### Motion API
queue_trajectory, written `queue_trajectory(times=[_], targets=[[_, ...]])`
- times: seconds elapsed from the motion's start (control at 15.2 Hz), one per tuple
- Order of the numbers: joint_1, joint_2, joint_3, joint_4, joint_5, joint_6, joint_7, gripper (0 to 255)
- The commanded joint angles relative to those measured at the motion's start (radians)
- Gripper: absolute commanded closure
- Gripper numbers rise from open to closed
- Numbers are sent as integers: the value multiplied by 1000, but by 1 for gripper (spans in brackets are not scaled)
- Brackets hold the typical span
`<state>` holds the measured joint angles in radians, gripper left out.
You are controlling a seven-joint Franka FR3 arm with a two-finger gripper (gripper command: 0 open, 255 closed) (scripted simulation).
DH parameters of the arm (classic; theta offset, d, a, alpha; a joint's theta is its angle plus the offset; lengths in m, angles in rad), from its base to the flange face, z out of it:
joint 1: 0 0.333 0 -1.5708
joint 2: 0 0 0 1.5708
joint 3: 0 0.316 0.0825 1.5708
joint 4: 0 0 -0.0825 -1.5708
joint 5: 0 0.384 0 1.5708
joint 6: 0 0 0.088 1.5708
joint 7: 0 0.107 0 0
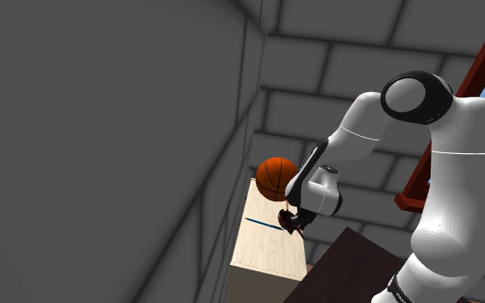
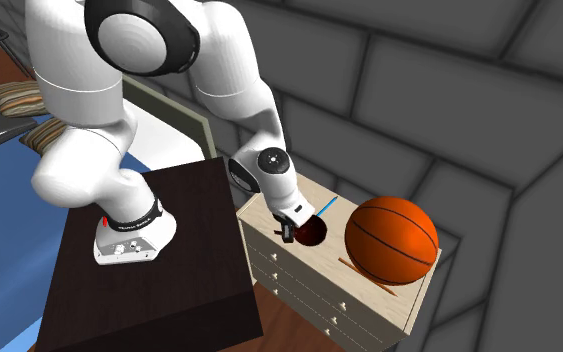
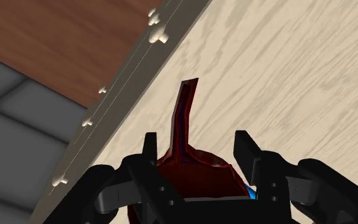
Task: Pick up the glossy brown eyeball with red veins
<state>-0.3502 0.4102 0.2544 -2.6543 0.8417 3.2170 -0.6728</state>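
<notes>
The eyeball [image 3: 193,170] is a glossy dark brown-red ball with a thin red stalk pointing away from the hand. It rests on the light wooden dresser top [image 3: 285,76] near the front edge. My gripper [image 3: 198,143] reaches down over it, one black finger on each side, both open around the ball. From the second exterior view the eyeball [image 2: 314,233] sits just beside the gripper [image 2: 293,229], which covers part of it. The shoulder view has the gripper [image 1: 293,221] low over the dresser [image 1: 266,250].
An orange basketball [image 2: 391,240] stands on the dresser close behind the eyeball, also in the shoulder view [image 1: 276,177]. A thin blue pen [image 2: 329,207] lies beside the hand. The dark stand [image 2: 149,290] abuts the dresser. Grey block walls close in behind.
</notes>
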Motion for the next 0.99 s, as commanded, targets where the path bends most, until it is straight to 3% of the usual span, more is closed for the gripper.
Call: queue_trajectory(times=[0.0,0.53,0.92], targets=[[-3,2,3,1,1,2,-1,255],[-1,1,1,1,0,1,0,255],[172,-130,-176,-47,-70,-104,93,255]])
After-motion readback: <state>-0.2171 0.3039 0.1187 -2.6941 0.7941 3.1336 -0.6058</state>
